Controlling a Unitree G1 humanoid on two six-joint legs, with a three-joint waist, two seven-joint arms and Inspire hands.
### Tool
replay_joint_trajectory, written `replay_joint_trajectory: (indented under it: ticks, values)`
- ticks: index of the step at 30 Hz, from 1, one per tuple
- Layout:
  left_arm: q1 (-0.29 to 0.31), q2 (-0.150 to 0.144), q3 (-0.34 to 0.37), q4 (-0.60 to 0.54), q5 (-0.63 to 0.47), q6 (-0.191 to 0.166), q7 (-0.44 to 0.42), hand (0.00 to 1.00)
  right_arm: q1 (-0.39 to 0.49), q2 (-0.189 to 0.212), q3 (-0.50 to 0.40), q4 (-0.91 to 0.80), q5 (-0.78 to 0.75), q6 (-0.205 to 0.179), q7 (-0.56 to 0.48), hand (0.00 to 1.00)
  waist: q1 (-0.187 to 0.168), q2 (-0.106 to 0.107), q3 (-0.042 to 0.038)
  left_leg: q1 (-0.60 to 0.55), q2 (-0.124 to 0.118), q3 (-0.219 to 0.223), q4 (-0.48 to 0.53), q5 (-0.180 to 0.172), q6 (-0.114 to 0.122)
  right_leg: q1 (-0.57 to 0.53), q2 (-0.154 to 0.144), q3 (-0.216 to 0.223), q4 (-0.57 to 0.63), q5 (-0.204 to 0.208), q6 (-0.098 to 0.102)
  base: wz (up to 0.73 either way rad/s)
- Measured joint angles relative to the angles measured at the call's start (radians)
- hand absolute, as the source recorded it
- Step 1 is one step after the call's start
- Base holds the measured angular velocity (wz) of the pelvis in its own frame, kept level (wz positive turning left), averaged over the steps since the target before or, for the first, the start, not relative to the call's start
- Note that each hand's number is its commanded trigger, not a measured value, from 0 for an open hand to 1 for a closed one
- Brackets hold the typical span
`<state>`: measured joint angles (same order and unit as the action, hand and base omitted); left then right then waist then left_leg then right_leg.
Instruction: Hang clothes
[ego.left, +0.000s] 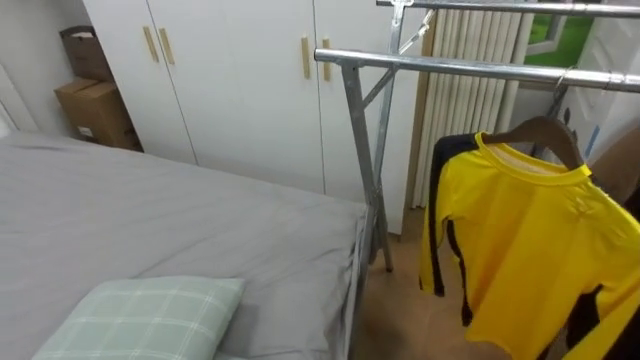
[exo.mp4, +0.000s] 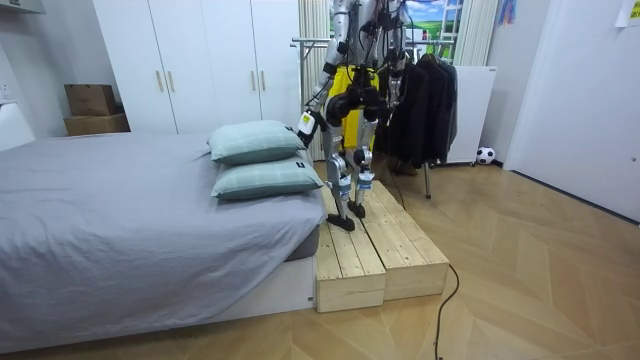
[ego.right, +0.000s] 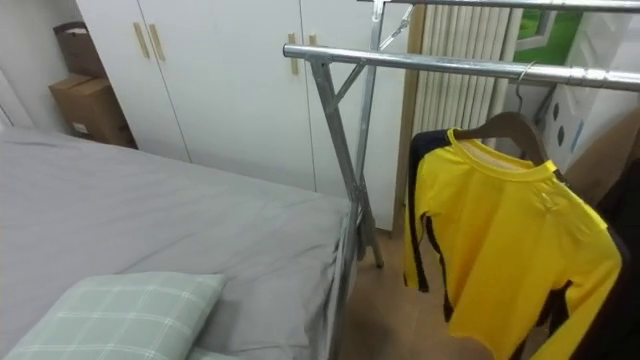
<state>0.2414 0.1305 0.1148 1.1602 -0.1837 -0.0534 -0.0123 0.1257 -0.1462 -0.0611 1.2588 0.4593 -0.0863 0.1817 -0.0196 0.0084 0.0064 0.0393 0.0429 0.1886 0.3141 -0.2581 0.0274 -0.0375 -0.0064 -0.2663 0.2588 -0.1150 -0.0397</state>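
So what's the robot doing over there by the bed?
It's hanging up clothes. The robot stands on a wooden platform beside the bed, facing a metal clothes rack. A yellow shirt is already on a wooden hanger hooked over the rack's rail. The robot's left hand is down at its side, near the pillows.

White wardrobe (exo.mp4: 200, 60) is running along the far wall, pale handles on its doors. Grey-sheeted bed (exo.mp4: 120, 210) is taking up the room view's left, two green-check pillows (exo.mp4: 255, 142) lying stacked near its far edge. Cardboard boxes (exo.mp4: 92, 108) are sitting in the corner beside the wardrobe. Two low wooden platforms (exo.mp4: 385, 250) are lying side by side against the bed on the light wood floor (exo.mp4: 540, 270). A landscape picture is showing between the curtains (exo.mp4: 440, 15) at the back. A small ball (exo.mp4: 485, 156) is resting by the white wall (exo.mp4: 580, 90).
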Motion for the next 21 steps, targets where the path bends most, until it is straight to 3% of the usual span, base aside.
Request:
replay_joint_trajectory:
  ticks: [5,9,13,21]
  values:
    - [0.001,0.0,0.0,-0.001,0.0,0.0,0.002,0.0,-0.013,0.003,0.021,-0.01,-0.029,-0.004,0.006,0.0,-0.002,-0.005,-0.0003,0.004,-0.004,-0.007,-0.018,0.01,-0.002,0.002,0.001,0.0,-0.01,0.001,0.003,0.03]
    - [0.0,0.005,-0.001,-0.002,-0.002,0.0,0.019,0.0,-0.018,0.003,0.085,-0.01,-0.037,-0.007,0.006,0.0,0.002,-0.018,-0.0008,0.007,-0.005,-0.013,-0.045,0.026,-0.019,0.004,0.008,-0.002,-0.032,0.002,0.002,0.01]
    - [0.0,-0.001,-0.001,-0.001,-0.003,-0.001,0.049,0.0,-0.016,0.003,0.117,-0.008,-0.036,-0.011,0.004,0.0,0.009,-0.024,0.0019,0.024,-0.003,-0.026,-0.07,0.03,-0.016,0.032,0.02,-0.011,-0.074,0.018,-0.022,0.08]
    - [-0.002,-0.013,-0.001,0.017,-0.004,-0.024,0.065,0.0,-0.034,0.004,0.12,0.024,-0.065,-0.029,0.006,0.0,0.038,-0.023,0.0049,0.043,-0.003,-0.03,-0.114,0.033,-0.021,0.047,0.03,-0.011,-0.099,0.015,-0.02,0.0]
